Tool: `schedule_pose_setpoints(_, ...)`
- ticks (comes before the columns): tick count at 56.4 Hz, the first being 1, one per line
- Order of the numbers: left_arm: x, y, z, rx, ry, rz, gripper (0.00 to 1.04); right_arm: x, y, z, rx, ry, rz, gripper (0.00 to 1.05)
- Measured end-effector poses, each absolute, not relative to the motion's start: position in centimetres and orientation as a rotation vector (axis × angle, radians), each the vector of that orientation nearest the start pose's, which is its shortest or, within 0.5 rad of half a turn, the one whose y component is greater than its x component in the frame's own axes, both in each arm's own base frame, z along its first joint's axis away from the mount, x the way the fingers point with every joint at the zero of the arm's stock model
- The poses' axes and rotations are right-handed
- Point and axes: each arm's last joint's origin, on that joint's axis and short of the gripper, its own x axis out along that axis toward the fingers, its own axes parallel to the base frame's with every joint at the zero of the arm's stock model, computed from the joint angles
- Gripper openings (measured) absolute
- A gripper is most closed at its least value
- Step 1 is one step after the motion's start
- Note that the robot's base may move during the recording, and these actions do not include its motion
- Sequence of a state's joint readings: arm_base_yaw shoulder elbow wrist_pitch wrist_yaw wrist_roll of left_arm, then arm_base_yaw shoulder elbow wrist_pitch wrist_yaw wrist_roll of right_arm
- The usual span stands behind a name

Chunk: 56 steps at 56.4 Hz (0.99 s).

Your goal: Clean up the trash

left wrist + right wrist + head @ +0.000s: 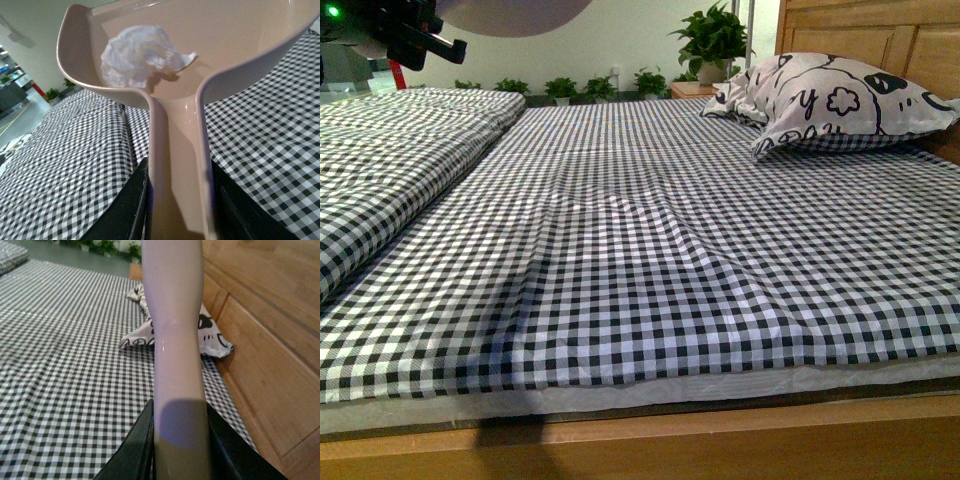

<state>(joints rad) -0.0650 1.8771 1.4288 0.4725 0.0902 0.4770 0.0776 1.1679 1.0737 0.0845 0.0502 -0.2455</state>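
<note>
The trash [142, 55], a small crumpled white wad, lies inside the beige-pink dustpan [235, 45], near its back wall. My left gripper [177, 200] is shut on the dustpan's handle, holding the pan up above the checked bed. In the front view the pan's underside [510, 15] shows at the top left, beside black parts of the left arm [415, 40]. My right gripper [180, 440] is shut on the brush handle [175, 340], a pale pink shaft rising above the bed; the brush's head is out of view. No trash shows on the sheet.
A black-and-white checked sheet [650, 250] covers the bed. A folded checked quilt [390, 150] lies at the left and a printed pillow [830, 100] at the right, against the wooden headboard [270, 340]. Potted plants [710, 40] stand beyond the bed. The wooden bed frame [720, 445] runs along the front.
</note>
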Motion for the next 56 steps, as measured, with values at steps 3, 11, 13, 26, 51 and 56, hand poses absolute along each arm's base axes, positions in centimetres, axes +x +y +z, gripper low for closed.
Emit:
schedule_pose_setpoints(3, 42.9, -3.4, 30.4, 0.438, -0.062, -0.106, 0.29, 25.2, 1.5, 38.6, -0.231, -0.017, 0.025, 0.21)
schedule_pose_setpoints(11, 39.6, -3.7, 30.1, 0.320, -0.051, -0.020, 0.29, 22.7, 0.9, 39.5, -0.203, -0.077, 0.031, 0.21)
schedule_pose_setpoints(13, 38.8, -3.7, 30.1, 0.296, -0.055, 0.000, 0.29, 22.2, 0.9, 39.7, -0.193, -0.087, 0.040, 0.21)
schedule_pose_setpoints(26, 32.4, -3.4, 32.9, 0.148, -0.124, 0.101, 0.29, 17.8, 0.9, 41.0, -0.107, -0.162, 0.128, 0.21)
schedule_pose_setpoints(51, 24.7, -5.3, 34.0, 0.068, -0.185, 0.141, 0.29, 11.4, 1.4, 41.6, 0.017, -0.240, 0.148, 0.21)
schedule_pose_setpoints(56, 24.1, -5.7, 33.6, 0.057, -0.186, 0.134, 0.29, 10.5, 1.4, 41.4, 0.024, -0.241, 0.145, 0.21)
